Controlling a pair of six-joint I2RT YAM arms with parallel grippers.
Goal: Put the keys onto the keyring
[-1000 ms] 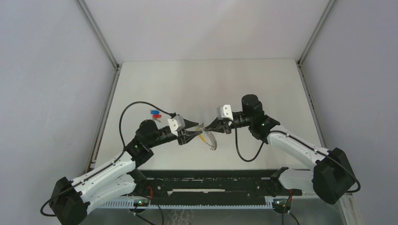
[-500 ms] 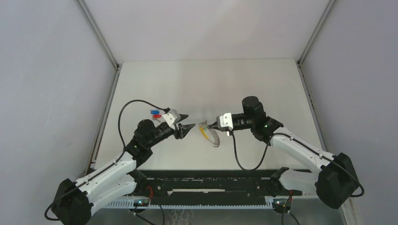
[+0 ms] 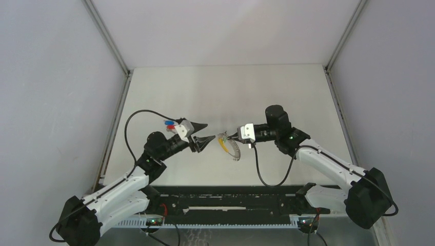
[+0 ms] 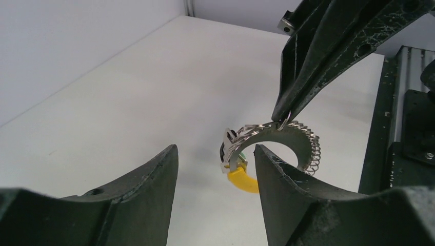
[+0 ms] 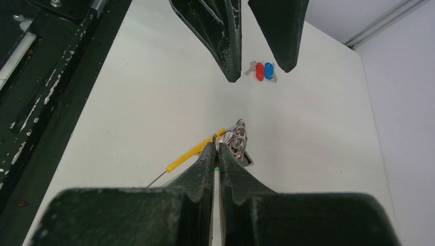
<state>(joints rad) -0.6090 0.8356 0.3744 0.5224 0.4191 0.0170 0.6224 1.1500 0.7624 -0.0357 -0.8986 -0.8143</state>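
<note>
The keyring (image 3: 224,140), a thin metal ring with a yellow tab and a silvery chain loop, hangs well above the table in mid-view. My right gripper (image 3: 229,138) is shut on the ring; the right wrist view shows the ring (image 5: 237,139) pinched at the fingertips and the yellow tab (image 5: 195,151) trailing left. My left gripper (image 3: 207,132) is open and empty, a little left of the keyring, which shows between its fingers in the left wrist view (image 4: 241,143). The two keys (image 3: 170,124), blue-headed and red-headed, lie on the table behind the left gripper, also in the right wrist view (image 5: 263,70).
The table (image 3: 231,92) is white with grey walls on three sides. A black rail (image 3: 231,197) with the arm bases runs along the near edge. The left arm's black cable (image 3: 138,115) loops above the table near the keys.
The left gripper let go of the keyring, opened and drew back to the left. The right gripper, still holding the ring, shifted slightly and lowered it.
</note>
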